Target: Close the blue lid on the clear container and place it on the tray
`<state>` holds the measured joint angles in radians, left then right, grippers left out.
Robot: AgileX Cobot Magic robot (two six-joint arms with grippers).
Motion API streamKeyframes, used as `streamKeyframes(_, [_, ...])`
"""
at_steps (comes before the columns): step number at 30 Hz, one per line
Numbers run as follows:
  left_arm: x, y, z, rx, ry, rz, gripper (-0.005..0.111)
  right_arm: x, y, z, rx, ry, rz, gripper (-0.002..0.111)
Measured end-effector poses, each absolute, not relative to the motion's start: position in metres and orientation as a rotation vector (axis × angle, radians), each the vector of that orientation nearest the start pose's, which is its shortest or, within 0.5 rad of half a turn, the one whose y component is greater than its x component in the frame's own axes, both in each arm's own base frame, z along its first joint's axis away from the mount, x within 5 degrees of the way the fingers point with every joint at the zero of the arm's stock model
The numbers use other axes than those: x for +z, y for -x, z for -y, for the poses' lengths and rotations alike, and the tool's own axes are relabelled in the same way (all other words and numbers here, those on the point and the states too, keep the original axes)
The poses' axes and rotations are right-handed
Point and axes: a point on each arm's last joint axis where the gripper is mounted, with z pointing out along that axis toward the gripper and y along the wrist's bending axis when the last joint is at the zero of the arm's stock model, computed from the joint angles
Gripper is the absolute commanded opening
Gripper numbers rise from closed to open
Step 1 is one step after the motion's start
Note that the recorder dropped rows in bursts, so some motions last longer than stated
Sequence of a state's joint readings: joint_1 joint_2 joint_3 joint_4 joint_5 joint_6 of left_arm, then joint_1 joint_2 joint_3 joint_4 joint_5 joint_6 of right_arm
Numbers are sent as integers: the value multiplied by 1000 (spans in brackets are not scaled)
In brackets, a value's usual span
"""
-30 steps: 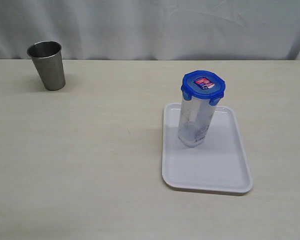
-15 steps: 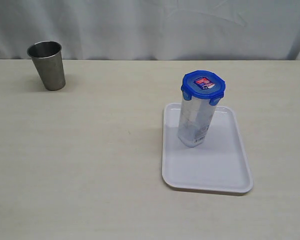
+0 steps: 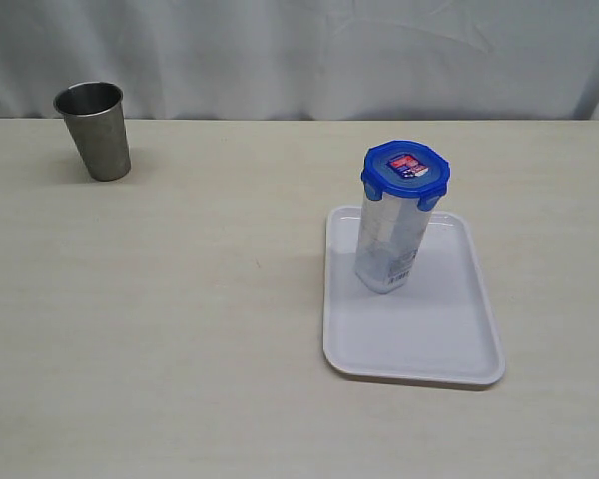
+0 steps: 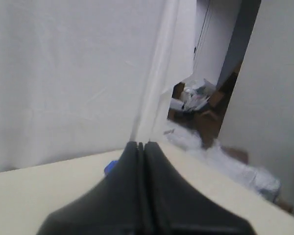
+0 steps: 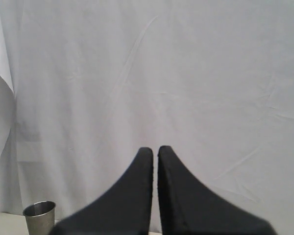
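- Your left gripper (image 4: 141, 145) and right gripper (image 5: 154, 152) each have their jaws pressed together on nothing. Neither shows over the table in the exterior view.
- The clear container (image 3: 387, 249) stands on the tray (image 3: 419, 349), toward its 11 o'clock corner, with the blue lid (image 3: 405, 167) seated on top. The steel cup (image 3: 94, 130) sits well apart at 10 o'clock.
- Its long axis is upright, lid end up.
- Expect light, stiff, slick plastic that tips easily. If you grasp it, take the body at mid-height, not the flaps.
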<state>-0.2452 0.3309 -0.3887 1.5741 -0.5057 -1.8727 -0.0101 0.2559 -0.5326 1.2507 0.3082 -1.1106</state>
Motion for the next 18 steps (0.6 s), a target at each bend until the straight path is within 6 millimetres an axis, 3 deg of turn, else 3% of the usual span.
streamKeyframes(4, [330,-59,54,-976,-161,-1394,0,364,-47,-26,289,161,-1314,4])
streamKeyframes(8, [336,-64,45,-1014,20,-1324,0,364,-47,-26,289,161,-1314,4])
streamKeyframes(14, [323,-67,27,-811,108,-1178,0,364,-47,-26,289,161,-1314,4])
streamKeyframes(18, [291,-67,17,-587,97,-1190,0,364,-47,-26,289,161,-1314,4])
